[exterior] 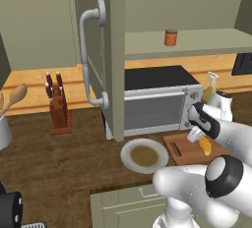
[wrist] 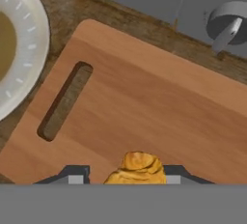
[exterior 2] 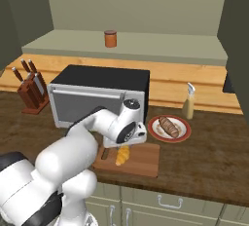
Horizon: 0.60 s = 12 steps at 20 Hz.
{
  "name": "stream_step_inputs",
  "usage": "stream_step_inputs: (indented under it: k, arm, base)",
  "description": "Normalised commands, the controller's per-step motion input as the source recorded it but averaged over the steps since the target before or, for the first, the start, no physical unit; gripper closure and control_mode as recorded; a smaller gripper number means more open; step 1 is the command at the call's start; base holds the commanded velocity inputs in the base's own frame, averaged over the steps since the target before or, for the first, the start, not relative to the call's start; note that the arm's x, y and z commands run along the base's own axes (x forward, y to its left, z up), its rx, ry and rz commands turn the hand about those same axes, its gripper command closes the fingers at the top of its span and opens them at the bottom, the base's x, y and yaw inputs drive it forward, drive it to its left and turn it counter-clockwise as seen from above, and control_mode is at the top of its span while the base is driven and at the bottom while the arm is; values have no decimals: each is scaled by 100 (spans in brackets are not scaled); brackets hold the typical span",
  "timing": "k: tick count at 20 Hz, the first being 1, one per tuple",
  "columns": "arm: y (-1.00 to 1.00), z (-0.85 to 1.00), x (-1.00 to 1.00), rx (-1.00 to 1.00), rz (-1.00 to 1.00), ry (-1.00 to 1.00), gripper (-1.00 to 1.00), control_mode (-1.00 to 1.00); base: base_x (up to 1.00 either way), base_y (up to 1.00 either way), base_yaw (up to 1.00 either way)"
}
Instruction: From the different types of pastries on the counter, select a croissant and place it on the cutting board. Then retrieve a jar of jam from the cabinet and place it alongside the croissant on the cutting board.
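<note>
Step 1 nearly done: gripper [exterior 2: 123, 148] is clenched on the croissant [exterior 2: 122, 155], hanging it over the cutting board [exterior 2: 143, 160]. In the hand view the croissant [wrist: 137, 169] sits squeezed between the two fingertips [wrist: 77, 175], board [wrist: 144, 97] right below, slot handle toward the grey plate [wrist: 29, 44]. Can't tell if the pastry touches the wood yet; from the left base view the croissant [exterior: 205, 146] looks just above or barely on the board [exterior: 184, 149].

Board lies on the counter [exterior 2: 214, 161] in front of the microwave [exterior 2: 99, 93], between the grey plate [exterior: 144, 156] and the red-rimmed plate [exterior 2: 169, 128] w/ the brown pastry on it. Pale bottle [exterior 2: 188, 102] stands behind that plate. Knife block [exterior: 59, 106] is well off to the left.

Next move, my guess: lower a bit if needed, let go, lift straight up so the croissant doesn't roll or stick to the pads. Leave room on the board beside it for the jar.

Step 2 not started: jam jar [exterior 2: 110, 38] stands upright on the pale shelf of the cabinet [exterior: 110, 50], above the microwave, door already swung open w/ its bar handle [exterior: 88, 55] facing out. Reach is up and back over the microwave; needs a clean approach past the door edge.
</note>
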Motion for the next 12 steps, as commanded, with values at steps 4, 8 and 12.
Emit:
stream_step_inputs:
  k: [4, 8, 12]
  arm:
    - [11, -3, 18, 0, 1, -4, 100, -100]
    - [34, 0, 34, -4, 1, 0, -100, -100]
    - [14, 4, 31, -2, 0, 0, -100, -100]
  base:
    - [0, 0, 0]
    - [0, 0, 0]
    - [0, 0, 0]
